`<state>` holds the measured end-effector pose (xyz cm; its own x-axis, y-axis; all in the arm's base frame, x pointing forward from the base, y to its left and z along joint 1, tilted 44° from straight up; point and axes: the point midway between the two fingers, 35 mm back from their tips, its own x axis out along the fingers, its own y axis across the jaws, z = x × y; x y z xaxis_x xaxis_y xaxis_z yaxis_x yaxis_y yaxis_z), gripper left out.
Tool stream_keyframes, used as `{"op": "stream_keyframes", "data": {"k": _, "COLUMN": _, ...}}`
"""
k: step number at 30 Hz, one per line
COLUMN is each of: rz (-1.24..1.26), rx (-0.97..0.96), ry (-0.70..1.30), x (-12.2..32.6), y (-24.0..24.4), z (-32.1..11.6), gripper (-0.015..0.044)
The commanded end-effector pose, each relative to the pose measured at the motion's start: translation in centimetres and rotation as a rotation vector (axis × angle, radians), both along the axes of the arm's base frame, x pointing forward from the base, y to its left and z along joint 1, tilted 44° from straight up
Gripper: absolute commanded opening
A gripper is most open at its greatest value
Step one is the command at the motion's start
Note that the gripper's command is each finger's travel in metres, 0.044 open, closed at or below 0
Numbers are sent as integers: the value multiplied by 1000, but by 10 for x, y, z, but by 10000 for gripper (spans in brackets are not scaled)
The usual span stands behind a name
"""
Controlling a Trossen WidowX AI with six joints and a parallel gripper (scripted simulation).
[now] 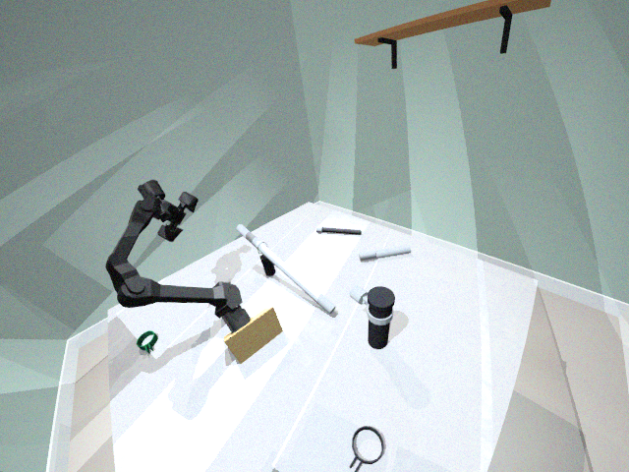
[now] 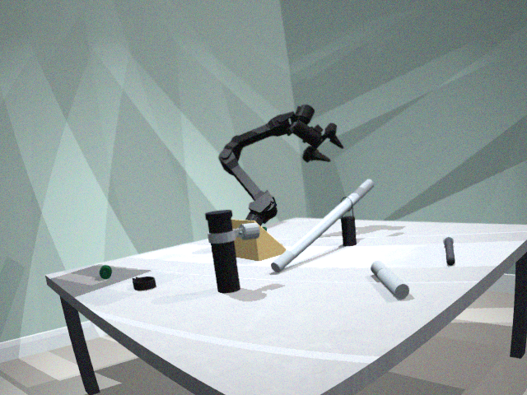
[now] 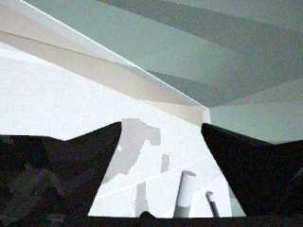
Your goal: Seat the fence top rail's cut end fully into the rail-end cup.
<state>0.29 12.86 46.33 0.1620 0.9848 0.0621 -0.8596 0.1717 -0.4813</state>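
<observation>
The white rail (image 1: 292, 274) (image 2: 319, 228) (image 3: 185, 194) slants through the loop cap (image 1: 262, 248) on the short black post (image 1: 267, 266) (image 2: 348, 232). Its far end is raised; its lower end appears to rest on the table, apart from the cup. The grey end cup (image 1: 357, 293) (image 2: 249, 230) hangs on the brace band (image 1: 379, 319) (image 2: 221, 236), high on the big black post (image 1: 377, 335) (image 2: 225, 270) near its cap. My gripper (image 1: 183, 220) (image 2: 335, 154) (image 3: 161, 126) is open and empty, above and away from the rail's raised end.
A light grey tube (image 1: 391, 253) (image 2: 389, 279) and a dark rod (image 1: 341, 231) (image 2: 450, 251) (image 3: 213, 204) lie behind the rail in the top view. A green ring clamp (image 1: 139, 341) (image 2: 105, 271) and a black one (image 1: 383, 445) (image 2: 144, 283) lie on the table. A tan block (image 1: 257, 337) (image 2: 263, 248) is at the arm's base.
</observation>
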Motion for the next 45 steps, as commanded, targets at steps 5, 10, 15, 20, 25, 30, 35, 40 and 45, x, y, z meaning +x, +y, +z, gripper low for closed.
{"op": "stream_keyframes", "data": {"k": 5, "rz": -131, "rx": -114, "ry": 119, "x": 54, "y": 24, "z": -23, "gripper": 440}}
{"op": "stream_keyframes", "data": {"k": 10, "rz": -310, "rx": -243, "ry": 320, "x": 134, "y": 32, "z": -64, "gripper": 440}}
{"op": "stream_keyframes", "data": {"k": 15, "rz": -481, "rx": -314, "ry": 533, "x": 209, "y": 9, "z": -113, "gripper": 440}}
{"op": "stream_keyframes", "data": {"k": 20, "rz": -620, "rx": -337, "ry": 746, "x": 262, "y": -33, "z": -161, "gripper": 440}}
{"op": "stream_keyframes", "data": {"k": 25, "rz": -740, "rx": -324, "ry": 1024, "x": 294, "y": -91, "z": -217, "gripper": 440}}
{"op": "stream_keyframes", "data": {"k": 30, "rz": -832, "rx": -248, "ry": 1319, "x": 303, "y": -154, "z": -273, "gripper": 440}}
{"op": "stream_keyframes", "data": {"k": 35, "rz": -885, "rx": -80, "ry": 1645, "x": 285, "y": -220, "z": -331, "gripper": 440}}
{"op": "stream_keyframes", "data": {"k": 40, "rz": -889, "rx": 34, "ry": 1795, "x": 268, "y": -248, "z": -357, "gripper": 440}}
{"op": "stream_keyframes", "data": {"k": 45, "rz": -880, "rx": 8, "ry": 1759, "x": 270, "y": -250, "z": -360, "gripper": 440}}
